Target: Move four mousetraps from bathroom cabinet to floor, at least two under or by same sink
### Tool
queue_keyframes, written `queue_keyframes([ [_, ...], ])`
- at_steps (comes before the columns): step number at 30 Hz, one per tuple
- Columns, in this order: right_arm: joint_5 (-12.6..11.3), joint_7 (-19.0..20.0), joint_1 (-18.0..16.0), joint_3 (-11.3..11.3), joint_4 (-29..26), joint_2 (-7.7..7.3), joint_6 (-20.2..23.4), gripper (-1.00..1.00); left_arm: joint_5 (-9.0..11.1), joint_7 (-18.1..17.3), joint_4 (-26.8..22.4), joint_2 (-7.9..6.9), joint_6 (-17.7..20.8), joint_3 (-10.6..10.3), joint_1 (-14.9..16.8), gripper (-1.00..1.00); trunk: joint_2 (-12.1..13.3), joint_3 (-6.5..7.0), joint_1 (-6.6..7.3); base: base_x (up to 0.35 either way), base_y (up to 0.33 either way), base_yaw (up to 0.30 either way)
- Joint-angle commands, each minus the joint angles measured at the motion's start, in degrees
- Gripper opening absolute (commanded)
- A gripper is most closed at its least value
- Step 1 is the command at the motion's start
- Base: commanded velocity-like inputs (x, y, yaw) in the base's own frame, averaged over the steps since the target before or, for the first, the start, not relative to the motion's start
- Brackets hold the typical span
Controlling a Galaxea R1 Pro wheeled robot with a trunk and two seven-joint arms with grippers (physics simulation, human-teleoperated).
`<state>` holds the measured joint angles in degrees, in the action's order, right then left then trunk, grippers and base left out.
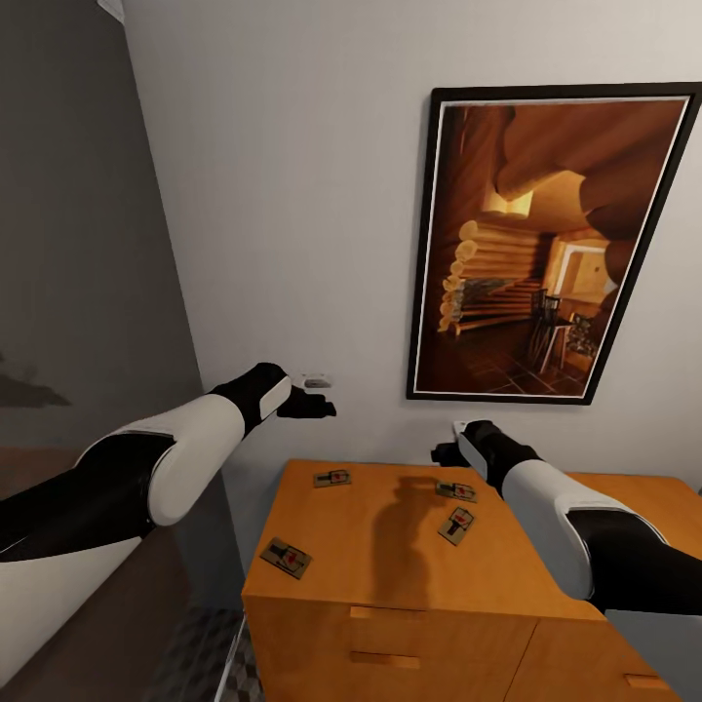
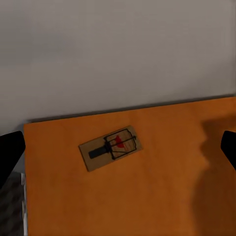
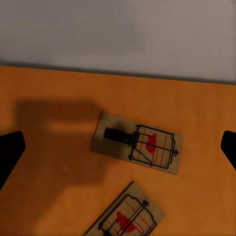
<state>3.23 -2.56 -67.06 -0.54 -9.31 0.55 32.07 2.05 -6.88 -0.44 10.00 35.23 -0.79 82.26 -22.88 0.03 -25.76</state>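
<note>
Several mousetraps lie on top of the orange-brown cabinet (image 1: pixel 390 575): one at the back left (image 1: pixel 332 478), one at the front left (image 1: pixel 286 558), and two close together at the right (image 1: pixel 455 490) (image 1: pixel 456 525). My left gripper (image 1: pixel 314 407) hovers open above the back-left corner, and its wrist view looks down at an angle on that mousetrap (image 2: pixel 110 147), which lies between the fingers (image 2: pixel 10 152). My right gripper (image 1: pixel 447 451) hangs open over the right pair; one mousetrap (image 3: pixel 137 142) sits between its fingers (image 3: pixel 11 150), with another (image 3: pixel 125 216) beside it.
The cabinet stands against a white wall carrying a large framed picture (image 1: pixel 556 244). A grey panel (image 1: pixel 78 244) rises on the left. A strip of patterned bathroom floor (image 1: pixel 200 643) shows beside the cabinet's left side.
</note>
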Motion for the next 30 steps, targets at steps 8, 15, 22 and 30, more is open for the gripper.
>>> queue_keyframes([
  [8, 0.65, 1.04, 0.04, 0.04, -0.43, -0.83, 0.62, 1.00, -0.15, -0.39, -0.40, -0.19, 0.43, -0.44, -0.33, 1.00, -0.04, -0.03, -0.02, 0.000, 0.000, 0.000],
  [15, 3.11, 3.29, 0.04, 0.11, -0.66, -3.09, 2.06, 1.00, -2.47, -2.64, -2.64, -0.77, 0.12, -2.82, -2.59, 1.00, -0.04, -0.03, -0.02, 0.000, 0.000, 0.000],
  [22, 3.11, 4.09, 0.06, 0.22, 0.77, -2.75, 0.55, 1.00, -1.15, -2.43, -1.70, -1.35, -0.53, -1.34, -4.87, 1.00, -0.04, -0.03, -0.02, 0.000, 0.000, 0.000],
  [30, 5.57, 1.52, 0.09, 0.20, 1.44, -1.45, 0.09, 1.00, 0.46, 0.14, -0.42, -1.68, -1.93, 0.08, -7.14, 1.00, -0.04, -0.03, -0.02, 0.000, 0.000, 0.000],
])
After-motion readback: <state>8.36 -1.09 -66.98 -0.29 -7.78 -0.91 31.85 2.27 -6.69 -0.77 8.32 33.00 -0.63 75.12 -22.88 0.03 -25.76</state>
